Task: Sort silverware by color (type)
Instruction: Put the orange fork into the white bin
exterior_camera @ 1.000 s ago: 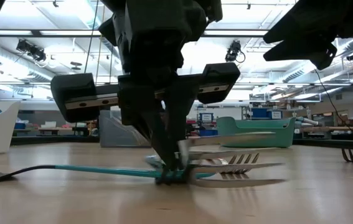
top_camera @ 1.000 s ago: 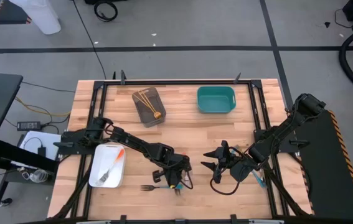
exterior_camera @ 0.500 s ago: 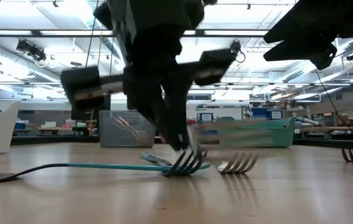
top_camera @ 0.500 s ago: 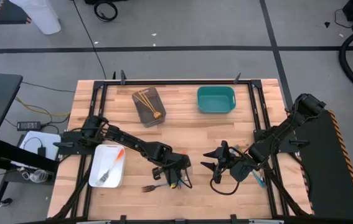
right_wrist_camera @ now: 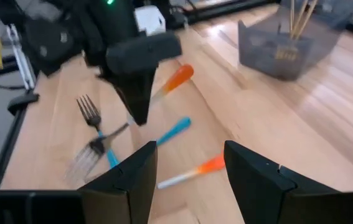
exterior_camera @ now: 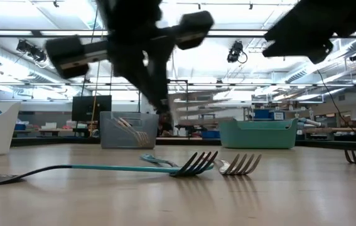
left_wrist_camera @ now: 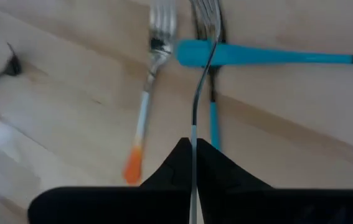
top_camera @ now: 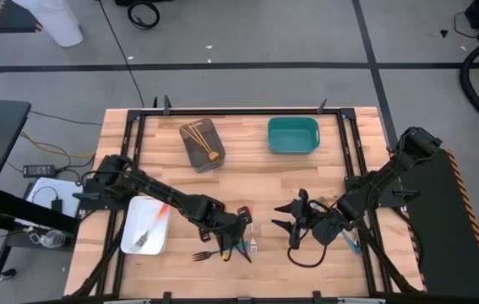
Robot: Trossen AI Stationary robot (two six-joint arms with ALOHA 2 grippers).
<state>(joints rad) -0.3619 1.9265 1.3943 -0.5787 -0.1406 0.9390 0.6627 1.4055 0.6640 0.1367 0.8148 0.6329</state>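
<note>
Near the front edge of the tabletop (top_camera: 290, 173), we see the left tool (top_camera: 225, 242) clamped tight on a slim fork (left_wrist_camera: 196, 99), whose thin handle runs straight out from between the closed fingertips in the left wrist view, with its tines farthest from the tool. Below this held fork lie a blue-handled fork (left_wrist_camera: 269, 56), set crosswise under its neck, and an orange-handled fork (left_wrist_camera: 144, 112) just beside it, roughly parallel to it. In the low view, two sets of tines (exterior_camera: 218, 164) rest on the wood beneath the raised left tool, and a second blue-handled fork (exterior_camera: 71, 169) stretches along the surface. We see the right tool (top_camera: 292, 220) near the same front edge, well apart from the left one, with its fingers about half open and nothing between them; in its own wrist view another orange-handled fork (right_wrist_camera: 192, 172) lies on the wood just ahead of them. Gold forks (top_camera: 197, 135) stand in the grey tray (top_camera: 190, 153) at the far side, beside the teal tray (top_camera: 293, 149). One orange-handled piece (top_camera: 149, 224) lies in the white tray (top_camera: 131, 217) at the left.
</note>
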